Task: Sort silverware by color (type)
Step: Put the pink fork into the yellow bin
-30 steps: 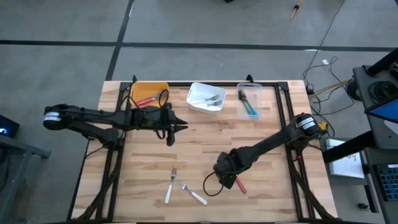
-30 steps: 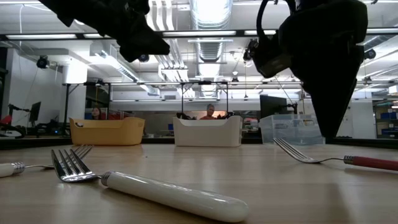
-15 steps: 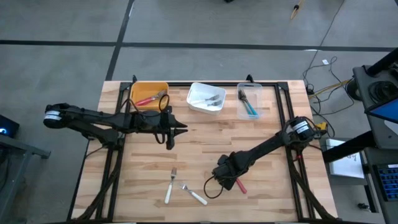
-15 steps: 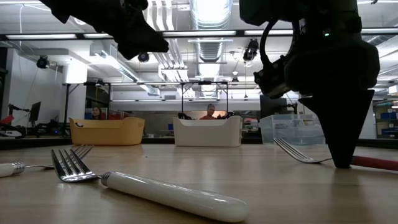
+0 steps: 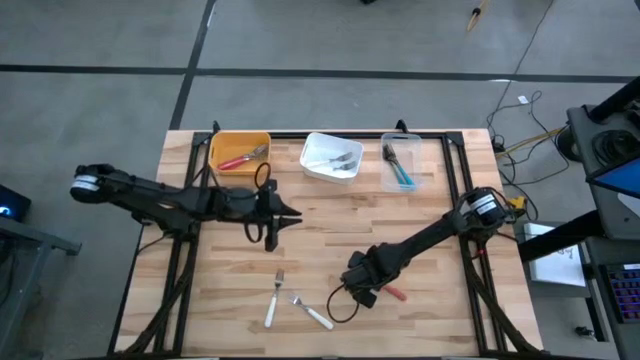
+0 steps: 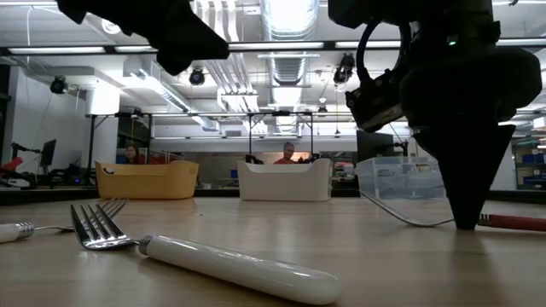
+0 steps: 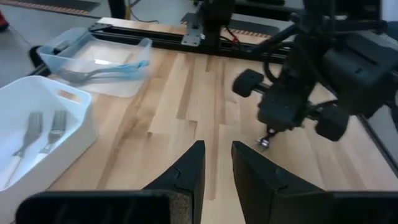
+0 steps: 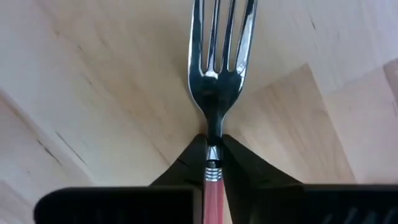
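The right gripper (image 5: 362,289) is low on the wooden table (image 5: 330,215), near the front edge, and its two dark wedge-shaped fingers (image 8: 186,163) pinch a red fork (image 8: 214,93) at the neck, where the shiny metal head meets the smooth pink-red plastic handle. The fork lies flat on the pale wood planks, and in the high view only the end of its handle comes out beside the gripper. Just beside it, more to the left, two white forks (image 5: 295,305) lie on the table with their metal heads near each other; one has a round, glossy white handle. The left gripper (image 5: 272,215) hangs over the middle of the table, well apart from the forks, and its fingers stand only a little apart with nothing between them. Along the far edge stand three bins: an orange bin (image 5: 238,150) with a red fork inside, a white bin (image 5: 331,157) with forks with white handles, and a clear bin (image 5: 401,163) with forks with teal handles. A black cable loops above the table beside the right gripper.
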Motion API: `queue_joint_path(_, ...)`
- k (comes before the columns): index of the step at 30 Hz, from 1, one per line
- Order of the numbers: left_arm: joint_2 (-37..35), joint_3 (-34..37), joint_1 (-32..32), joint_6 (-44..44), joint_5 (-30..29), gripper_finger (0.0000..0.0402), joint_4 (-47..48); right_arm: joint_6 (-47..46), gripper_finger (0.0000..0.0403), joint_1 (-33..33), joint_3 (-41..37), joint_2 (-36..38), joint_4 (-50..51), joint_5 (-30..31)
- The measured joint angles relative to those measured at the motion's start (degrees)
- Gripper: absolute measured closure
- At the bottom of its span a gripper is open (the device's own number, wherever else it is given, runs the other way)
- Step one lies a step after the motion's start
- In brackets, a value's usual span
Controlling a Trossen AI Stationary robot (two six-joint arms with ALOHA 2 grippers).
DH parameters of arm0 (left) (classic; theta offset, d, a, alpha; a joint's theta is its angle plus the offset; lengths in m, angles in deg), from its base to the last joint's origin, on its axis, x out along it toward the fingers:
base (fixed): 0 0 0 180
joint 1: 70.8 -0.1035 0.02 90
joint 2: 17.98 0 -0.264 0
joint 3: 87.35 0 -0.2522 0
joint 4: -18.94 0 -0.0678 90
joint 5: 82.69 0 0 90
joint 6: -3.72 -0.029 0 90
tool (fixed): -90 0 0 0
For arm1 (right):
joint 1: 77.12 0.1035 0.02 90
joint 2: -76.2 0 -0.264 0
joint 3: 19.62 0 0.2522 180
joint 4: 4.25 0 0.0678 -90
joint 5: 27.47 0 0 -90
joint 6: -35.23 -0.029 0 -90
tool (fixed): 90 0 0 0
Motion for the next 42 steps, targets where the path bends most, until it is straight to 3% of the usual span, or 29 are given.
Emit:
queue_joint_path(3,0.00,0.00,1.55,0.01,-1.20,0.0340,0.01,0.95,0.0384,0.05,0.02,2.53,-0.30,1.81)
queue_joint_path(7,0.00,0.00,2.66,0.57,-1.91,0.0340,-0.12,2.28,0.0386,-0.19,-0.45,7.27,-0.93,10.27)
queue_joint_path(15,0.00,0.00,3.05,0.91,-3.05,0.0340,-0.91,8.30,0.0389,-0.10,-0.39,20.42,-3.43,31.11)
queue_joint_path(21,0.00,0.00,3.05,0.86,-3.31,0.0340,-1.33,20.69,0.0390,-0.19,-1.34,27.20,-15.22,47.29)
queue_joint_path(25,0.01,0.02,3.04,-0.84,-3.96,0.0340,-3.17,32.13,0.0390,-1.12,-5.18,29.13,-30.58,50.70)
queue_joint_path(29,0.02,0.04,2.93,-6.11,-4.55,0.0331,-6.44,43.61,0.0390,-4.12,-11.58,30.03,-53.88,50.69)
queue_joint_path(32,0.00,0.04,2.95,-9.97,-10.34,0.0309,-8.82,51.18,0.0390,-7.23,-17.42,29.83,-73.90,47.17)
queue_joint_path(36,0.00,0.04,2.77,-13.24,-18.80,0.0266,-9.18,53.95,0.0390,-10.41,-24.01,28.82,-98.27,42.34)
queue_joint_path(42,1.50,0.04,0.32,-18.94,-18.91,0.0212,-14.80,55.99,0.0390,-15.05,-29.09,22.44,-121.49,41.01)
